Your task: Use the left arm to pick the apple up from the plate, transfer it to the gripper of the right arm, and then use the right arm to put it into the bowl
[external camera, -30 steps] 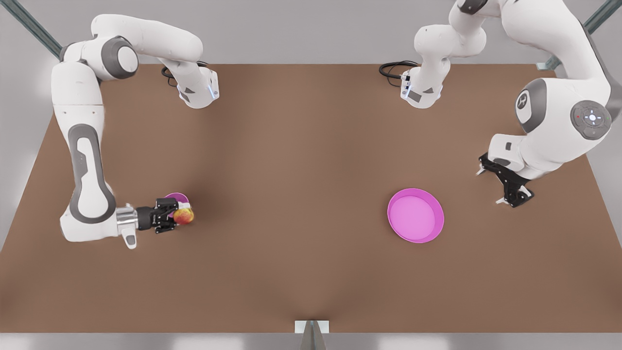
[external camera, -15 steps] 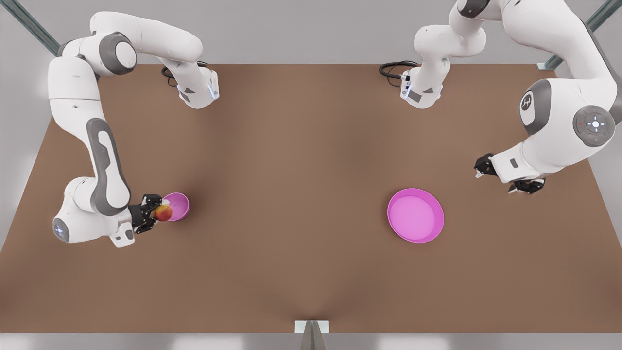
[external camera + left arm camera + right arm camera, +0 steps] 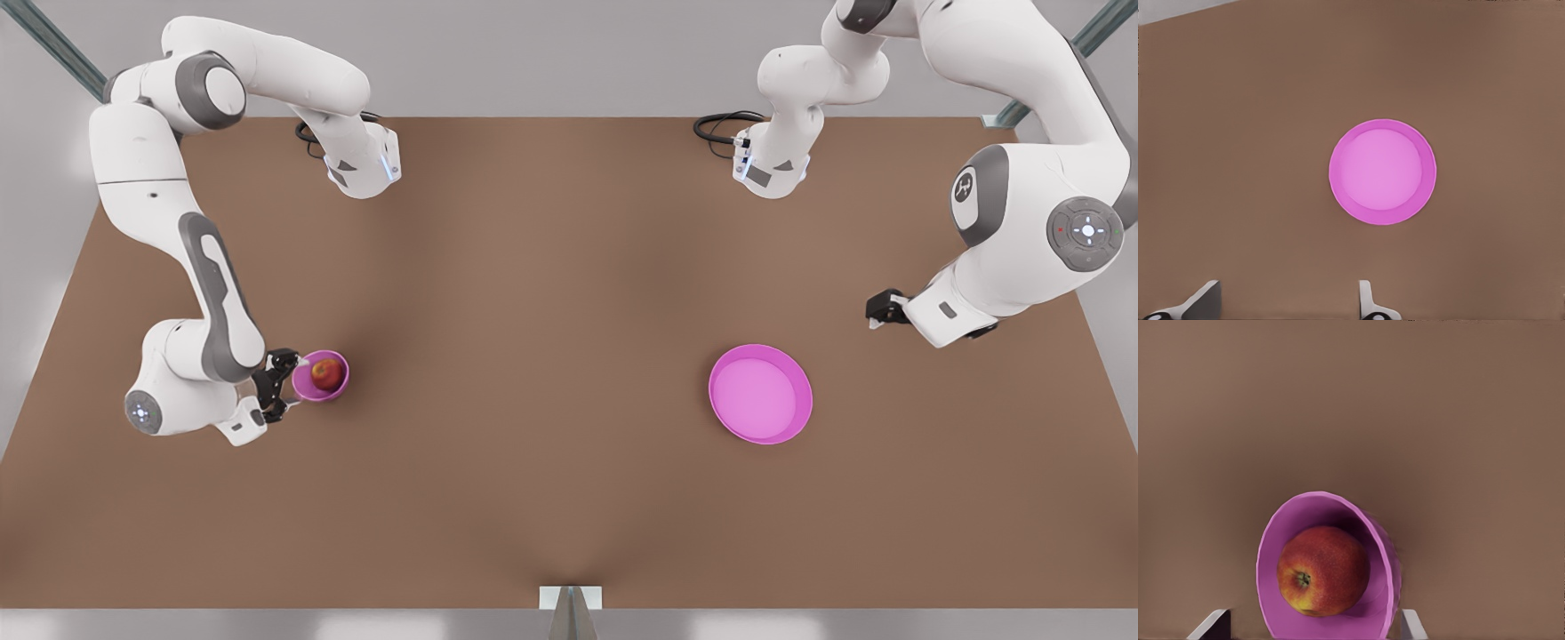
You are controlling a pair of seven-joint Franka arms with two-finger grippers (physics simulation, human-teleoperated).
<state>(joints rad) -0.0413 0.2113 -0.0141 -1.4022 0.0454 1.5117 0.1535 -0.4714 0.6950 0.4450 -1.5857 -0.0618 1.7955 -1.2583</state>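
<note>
Front view: the apple [image 3: 327, 373] sits in the bowl [image 3: 306, 384] on the table [image 3: 551, 356]. The right gripper [image 3: 286, 384] hangs just beside the bowl, fingers apart, holding nothing. The plate [image 3: 760, 394] lies well apart from the bowl; the left gripper [image 3: 889, 309] waits near the plate.

Left wrist view: fingertips [image 3: 1366, 297] spread, released, the plate [image 3: 1382, 171] beyond them.

Right wrist view: the apple [image 3: 1323, 570] in the bowl [image 3: 1381, 600], between the spread fingertips [image 3: 1413, 623].

The apple [image 3: 1323, 571] is mostly red, fading to yellow near its dark stem (a speckled skin). The bowl [image 3: 1381, 553] is pink-purple, the plate [image 3: 1382, 172] a paler magenta. The table [image 3: 551, 356] is plain brown.
</note>
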